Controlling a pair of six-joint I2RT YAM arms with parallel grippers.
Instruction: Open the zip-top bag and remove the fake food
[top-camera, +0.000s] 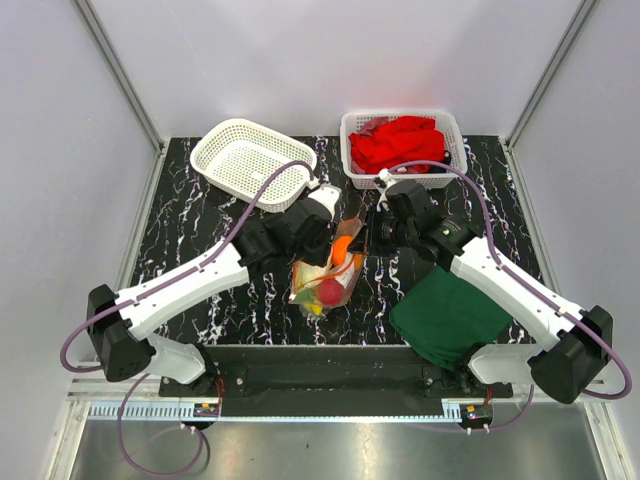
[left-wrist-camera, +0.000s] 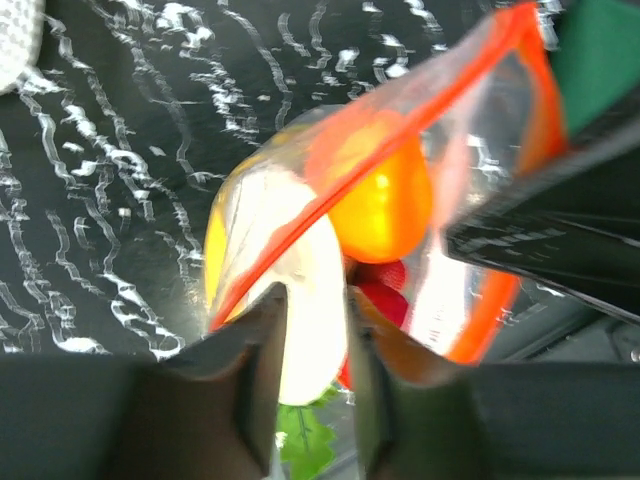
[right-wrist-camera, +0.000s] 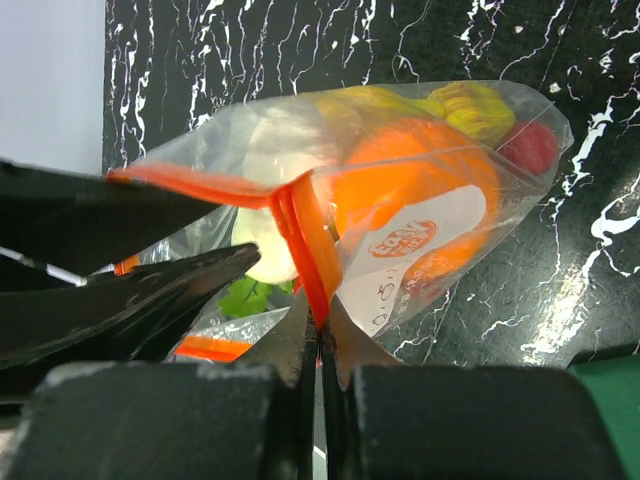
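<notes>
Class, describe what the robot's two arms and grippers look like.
The left arm and right arm have white shells, black joints and black bases; a purple cable loops along each. The left gripper and right gripper are black with tapered fingers.

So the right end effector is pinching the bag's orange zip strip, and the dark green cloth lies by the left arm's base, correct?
No. The right end effector does pinch the orange strip of the zip-top bag, but the dark green cloth lies by the right arm's base, not the left, as the top external view shows.
</notes>
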